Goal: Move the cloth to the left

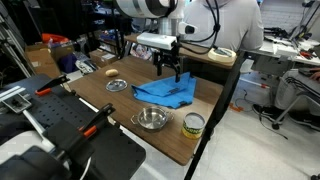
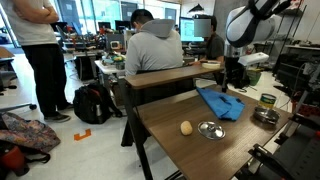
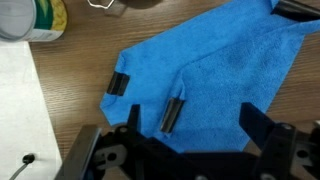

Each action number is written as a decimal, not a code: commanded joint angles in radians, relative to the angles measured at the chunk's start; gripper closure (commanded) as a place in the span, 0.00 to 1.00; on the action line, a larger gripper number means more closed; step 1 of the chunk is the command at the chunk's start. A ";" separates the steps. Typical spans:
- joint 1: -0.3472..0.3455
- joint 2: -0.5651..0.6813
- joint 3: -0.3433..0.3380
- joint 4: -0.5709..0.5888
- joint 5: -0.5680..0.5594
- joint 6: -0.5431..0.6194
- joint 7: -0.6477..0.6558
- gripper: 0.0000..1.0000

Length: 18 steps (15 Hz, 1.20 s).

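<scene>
The bright blue cloth (image 1: 165, 92) lies wrinkled on the wooden table (image 1: 120, 105). It also shows in an exterior view (image 2: 220, 102) and fills the wrist view (image 3: 210, 70). Two small dark tags sit on its near edge. My gripper (image 1: 171, 72) hangs just above the cloth's far part, also seen in an exterior view (image 2: 227, 84). In the wrist view the gripper (image 3: 195, 125) is open, its two black fingers spread wide over the cloth with nothing between them.
A small steel bowl (image 1: 151, 119) and a can (image 1: 193, 124) stand near the table's front edge. A flat metal pot lid (image 1: 117, 85) and a yellow object (image 1: 110, 72) lie beside the cloth. A seated person (image 2: 150, 45) is behind the table.
</scene>
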<state>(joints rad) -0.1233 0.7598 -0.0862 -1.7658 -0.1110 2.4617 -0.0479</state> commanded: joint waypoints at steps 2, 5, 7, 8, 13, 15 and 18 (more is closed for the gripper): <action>-0.062 0.104 0.066 0.139 0.073 -0.112 -0.122 0.00; -0.068 0.152 0.065 0.197 0.090 -0.160 -0.127 0.00; -0.071 0.173 0.059 0.227 0.091 -0.178 -0.122 0.00; -0.070 0.183 0.055 0.241 0.089 -0.181 -0.116 0.00; -0.054 0.247 0.036 0.317 0.074 -0.194 -0.085 0.00; -0.043 0.270 0.032 0.339 0.067 -0.191 -0.075 0.00; -0.020 0.316 0.022 0.383 0.053 -0.203 -0.052 0.00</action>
<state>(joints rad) -0.1724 1.0155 -0.0453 -1.4664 -0.0485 2.3040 -0.1280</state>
